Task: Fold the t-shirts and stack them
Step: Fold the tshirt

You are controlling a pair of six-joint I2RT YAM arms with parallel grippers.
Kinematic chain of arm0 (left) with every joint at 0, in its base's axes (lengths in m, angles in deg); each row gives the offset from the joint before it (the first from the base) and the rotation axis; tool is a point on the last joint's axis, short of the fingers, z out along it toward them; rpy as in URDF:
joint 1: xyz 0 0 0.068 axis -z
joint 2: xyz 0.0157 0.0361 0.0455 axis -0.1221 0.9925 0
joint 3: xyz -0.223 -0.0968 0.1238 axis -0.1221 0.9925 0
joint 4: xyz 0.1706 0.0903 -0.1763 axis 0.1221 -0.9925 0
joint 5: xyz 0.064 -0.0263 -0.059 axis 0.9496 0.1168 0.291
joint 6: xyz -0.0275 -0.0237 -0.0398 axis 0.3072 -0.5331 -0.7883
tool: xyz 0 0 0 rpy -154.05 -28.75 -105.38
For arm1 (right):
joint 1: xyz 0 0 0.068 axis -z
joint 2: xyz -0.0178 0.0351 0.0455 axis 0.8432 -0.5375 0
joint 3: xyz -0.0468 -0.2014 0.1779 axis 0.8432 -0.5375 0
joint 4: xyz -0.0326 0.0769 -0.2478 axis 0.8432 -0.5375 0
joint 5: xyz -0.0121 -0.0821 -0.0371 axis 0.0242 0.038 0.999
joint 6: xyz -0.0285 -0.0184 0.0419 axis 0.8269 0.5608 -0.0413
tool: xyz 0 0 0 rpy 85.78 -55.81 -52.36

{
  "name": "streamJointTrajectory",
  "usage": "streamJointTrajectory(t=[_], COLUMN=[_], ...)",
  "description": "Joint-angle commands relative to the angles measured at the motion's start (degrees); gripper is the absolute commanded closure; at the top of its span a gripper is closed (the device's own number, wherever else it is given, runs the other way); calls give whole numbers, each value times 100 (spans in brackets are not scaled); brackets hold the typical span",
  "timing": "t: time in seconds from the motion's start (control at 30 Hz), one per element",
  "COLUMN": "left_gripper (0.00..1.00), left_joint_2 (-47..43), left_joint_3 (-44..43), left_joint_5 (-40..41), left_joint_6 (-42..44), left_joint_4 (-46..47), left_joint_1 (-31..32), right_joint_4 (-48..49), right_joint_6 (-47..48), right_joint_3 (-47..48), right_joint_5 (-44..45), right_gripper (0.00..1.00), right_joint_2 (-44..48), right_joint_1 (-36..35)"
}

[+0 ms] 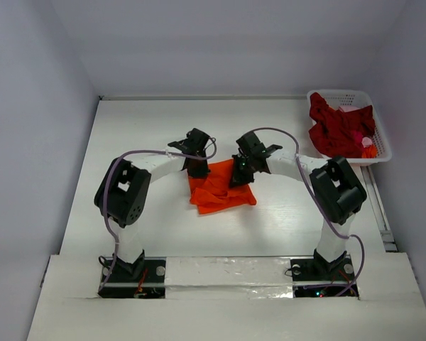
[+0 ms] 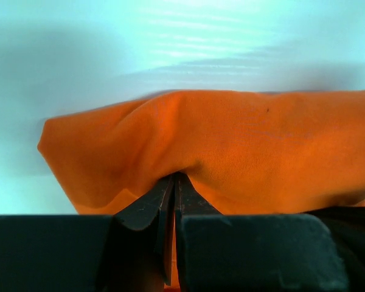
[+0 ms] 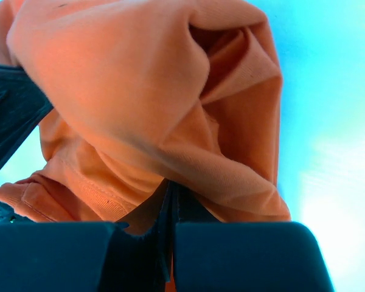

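The orange t-shirt [image 1: 220,188] lies bunched on the middle of the white table. My left gripper [image 1: 197,168] is shut on its far left edge; in the left wrist view the cloth [image 2: 231,146] drapes over the closed fingertips [image 2: 175,177]. My right gripper [image 1: 239,174] is shut near its middle; in the right wrist view the shirt [image 3: 146,97] hangs in folds over the closed gripper [image 3: 173,185]. Crimson red t-shirts [image 1: 337,128] are piled in the basket at the back right.
The white lattice basket [image 1: 380,128] stands at the table's back right corner, with a small pink and orange item [image 1: 368,145] at its near right. A metal rail [image 1: 380,209] runs along the table's right edge. White walls close in the back and sides.
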Motion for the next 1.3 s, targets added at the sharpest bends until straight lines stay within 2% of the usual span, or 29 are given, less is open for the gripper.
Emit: streamJointTrajectory(t=[0.0,0.4,0.57,1.0,1.27], left_gripper=[100,100,100,100,100], left_joint_2=[130,1009,1072,-289,-651], left_joint_3=[-324,-1492,-1740,-1766,-1846], left_joint_5=[-35,-140,-114,0,-35], left_joint_6=[126,284,355,416,407], left_joint_4=[-41,-138,-287,-1069,-1290], left_joint_1=[-70,-360,-413,-413,-413], right_joint_4=[-62,-9,-61,-466,-694], right_joint_6=[171,162,171,400,636], right_joint_3=[273,325,404,835,1099], right_joint_5=[-2,94,130,349,463], right_gripper=[100,100,100,100,100], right_joint_2=[-75,-128,-145,57,-84], right_joint_1=[-4,48,162,225,409])
